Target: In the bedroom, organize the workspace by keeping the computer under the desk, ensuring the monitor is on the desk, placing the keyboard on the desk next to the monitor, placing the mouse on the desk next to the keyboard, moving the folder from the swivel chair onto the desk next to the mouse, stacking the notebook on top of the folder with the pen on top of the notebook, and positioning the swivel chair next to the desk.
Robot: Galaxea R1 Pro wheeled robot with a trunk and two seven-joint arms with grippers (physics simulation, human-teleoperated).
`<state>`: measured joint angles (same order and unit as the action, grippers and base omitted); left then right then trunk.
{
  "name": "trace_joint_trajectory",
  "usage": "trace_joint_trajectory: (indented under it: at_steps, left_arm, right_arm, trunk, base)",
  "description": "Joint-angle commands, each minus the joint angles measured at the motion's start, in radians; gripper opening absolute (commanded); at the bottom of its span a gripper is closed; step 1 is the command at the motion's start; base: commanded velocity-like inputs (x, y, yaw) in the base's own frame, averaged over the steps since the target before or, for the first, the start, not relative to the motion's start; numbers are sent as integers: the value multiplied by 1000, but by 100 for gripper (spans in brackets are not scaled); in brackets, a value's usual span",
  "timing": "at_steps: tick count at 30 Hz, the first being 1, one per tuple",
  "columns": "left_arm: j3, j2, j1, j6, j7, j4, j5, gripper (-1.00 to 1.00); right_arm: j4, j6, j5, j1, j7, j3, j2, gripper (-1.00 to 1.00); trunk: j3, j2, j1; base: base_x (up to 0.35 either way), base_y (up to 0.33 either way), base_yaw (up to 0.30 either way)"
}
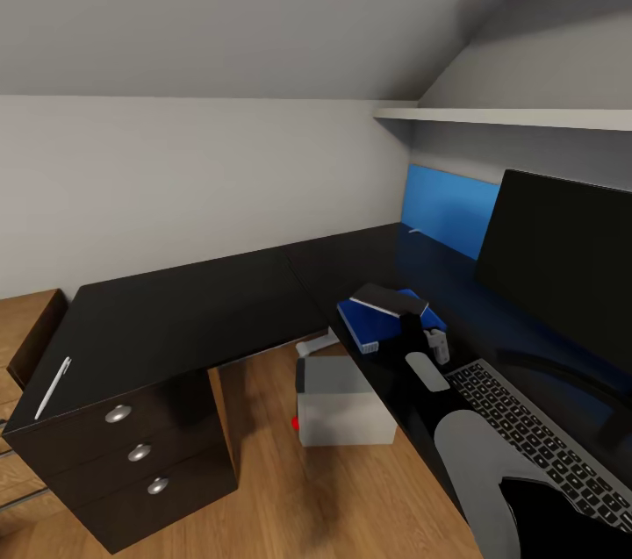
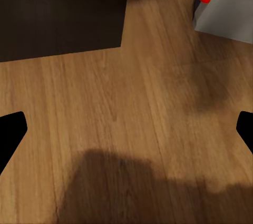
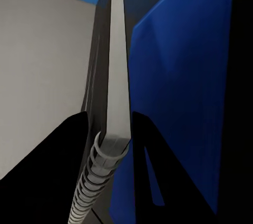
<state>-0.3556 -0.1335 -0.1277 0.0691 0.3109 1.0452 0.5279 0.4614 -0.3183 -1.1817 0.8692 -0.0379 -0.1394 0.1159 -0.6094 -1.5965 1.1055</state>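
A home study nook: sloped ceiling, wall shelves (image 1: 509, 115), black corner desk (image 1: 189, 304) with monitor (image 1: 562, 252).

Your folder: flat royal-blue folder (image 1: 379, 319)
Your notebook: dark grey spiral-bound notebook (image 1: 391, 300), pale page edges
Your desk: glossy black L-shaped desk (image 1: 184, 313)
Your floor: brown wood-grain plank floor (image 2: 126, 129)
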Motion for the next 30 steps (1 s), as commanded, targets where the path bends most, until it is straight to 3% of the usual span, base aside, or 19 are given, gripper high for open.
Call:
trace_joint_trajectory:
  at_steps: [1,22,30]
  left_arm:
    - [-5,-1,0,6,7,1,11,100]
    - [-3,-1,0,11,5,4,10,100]
    - [-3,-2,0,12,7,4,10,100]
  right_arm:
    - [0,-2,-10,1,-4,-2,1,-100]
    - [0,-2,-10,1,-4,-2,1,-100]
    - [0,-2,-10,1,-4,-2,1,-100]
  trunk:
    - [-1,0,0]
    - [-1,0,0]
    - [24,56,-31]
  base:
    - [0,0,0]
    - [27,0,0]
    - [0,0,0]
